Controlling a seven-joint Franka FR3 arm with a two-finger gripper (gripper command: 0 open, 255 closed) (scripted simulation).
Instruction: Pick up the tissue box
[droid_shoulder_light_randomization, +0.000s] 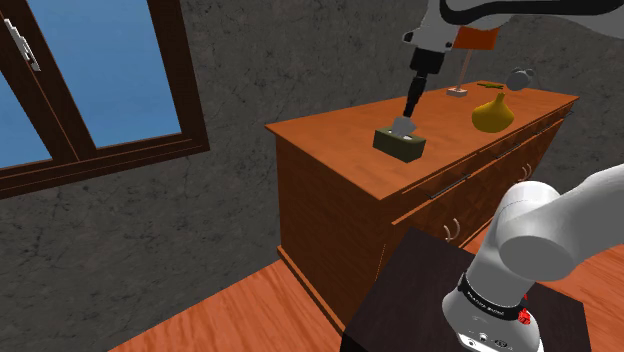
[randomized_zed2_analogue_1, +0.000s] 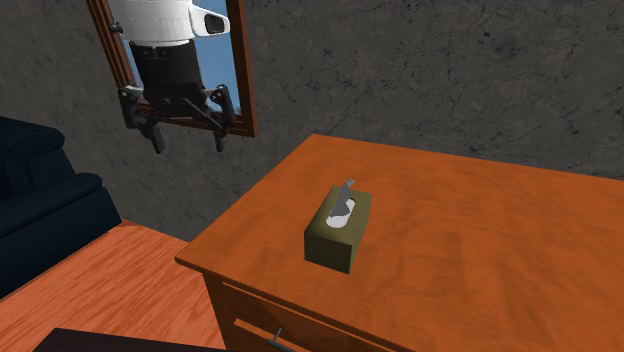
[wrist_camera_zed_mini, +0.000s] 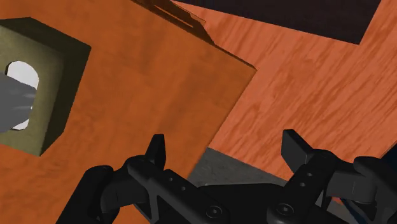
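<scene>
Shoulder view first: an olive-green rectangular tissue box (droid_shoulder_light_randomization: 400, 142) sits on the top of an orange-brown wooden chest of drawers (droid_shoulder_light_randomization: 340, 150), near the end of the top closer to the dark-framed window (droid_shoulder_light_randomization: 100, 100). A white tissue sticks up from its oval opening. The all-black two-finger gripper (droid_shoulder_light_randomization: 409, 110) hangs above the box at a slant, and from this angle its tips seem to sit just over the tissue.

Farther along the top stand a yellow gourd-shaped vase (droid_shoulder_light_randomization: 492, 115), a thin-stemmed stand on a small base (droid_shoulder_light_randomization: 458, 92) and a small round grey object (droid_shoulder_light_randomization: 520, 78), perhaps a clock. The white arm rises from a dark box stand (droid_shoulder_light_randomization: 440, 300) on a reddish wooden floor (droid_shoulder_light_randomization: 250, 310).

From the second exterior view, the gripper (randomized_zed2_analogue_1: 189, 140) is in the air, well apart from the tissue box (randomized_zed2_analogue_1: 339, 228), up in front of the window (randomized_zed2_analogue_1: 235, 60) and out past the edge of the chest (randomized_zed2_analogue_1: 480, 230). Its jaws are spread wide with nothing between them. The box lies flat, close to the chest's front edge. A dark blue sofa (randomized_zed2_analogue_1: 40, 200) stands on the floor at that view's left.

Through the wrist view, the gripper (wrist_camera_zed_mini: 224, 145) gapes open and grasps nothing. The tissue box (wrist_camera_zed_mini: 44, 95) lies off to one side of the fingers (wrist_camera_zed_mini: 157, 149), not between them. Between them show the corner of the chest's top (wrist_camera_zed_mini: 146, 76) and the floor (wrist_camera_zed_mini: 305, 83) below.
</scene>
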